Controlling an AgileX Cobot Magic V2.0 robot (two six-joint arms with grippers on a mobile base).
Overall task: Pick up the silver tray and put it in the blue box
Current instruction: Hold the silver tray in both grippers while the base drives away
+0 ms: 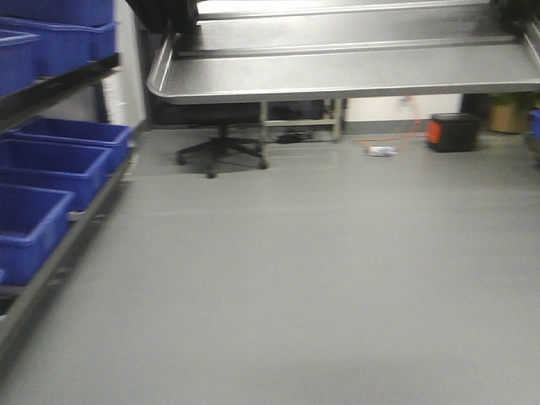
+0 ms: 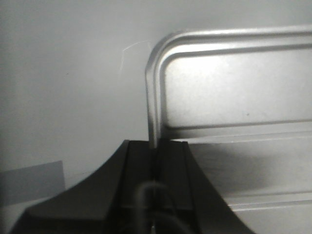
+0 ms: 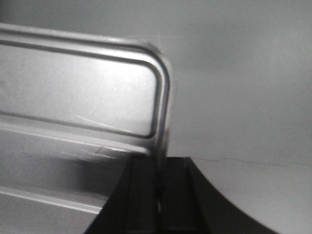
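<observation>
Front view is blurry. The silver tray point(image 1: 337, 72) fills the top of it, running from left of centre out past the right edge, with its rounded left corner and long ridges showing. It is up in the air above the floor point(image 1: 295, 278), resting on no tabletop.

In the left wrist view, the left gripper point(image 2: 155, 146) has its jaws clenched on the raised rim of the silver tray point(image 2: 234, 87), on the short edge just below the rounded corner. The rim runs straight into the slot between the two black fingers.

The right wrist view mirrors that. The right gripper point(image 3: 160, 168) has its jaws clamped on the rim at the opposite short edge of the silver tray point(image 3: 78, 92), again just below a rounded corner. So I've got the tray pinched at both ends.

The blue boxes point(image 1: 51, 164) sit in a row on a rack point(image 1: 76, 228) along the left side, with more on an upper shelf at top left. The tray is well apart from them, to their right, and it is in none of them.

On the far side, a black office chair point(image 1: 221, 143) stands under the tray's left part. A black-and-orange case point(image 1: 453, 132) is on the floor at far right. An orange cable point(image 1: 405, 135) lies near it.
</observation>
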